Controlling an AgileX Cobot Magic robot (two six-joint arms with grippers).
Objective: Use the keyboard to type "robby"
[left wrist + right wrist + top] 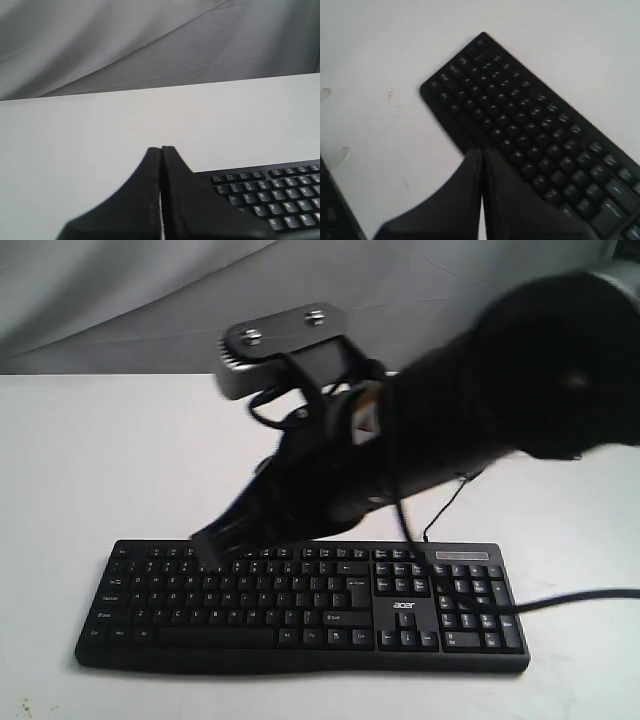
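Observation:
The black keyboard (300, 612) with white legends and an acer logo (403, 605) lies across the white table near its front. My right gripper (212, 545) reaches in from the right on a thick black arm and is shut, its tip hanging over the keyboard's left half. In the right wrist view the right gripper (482, 150) hovers above the keyboard (535, 120) near its front edge. My left gripper (161, 148) is shut with nothing in it and is held up off to the side of the keyboard (280, 200). The exterior view does not show the left gripper.
A thin black cable (585, 597) runs off the keyboard's back edge. Grey cloth (100, 300) hangs behind the white table (90, 460). A dark object (330, 215) sits at the edge of the right wrist view.

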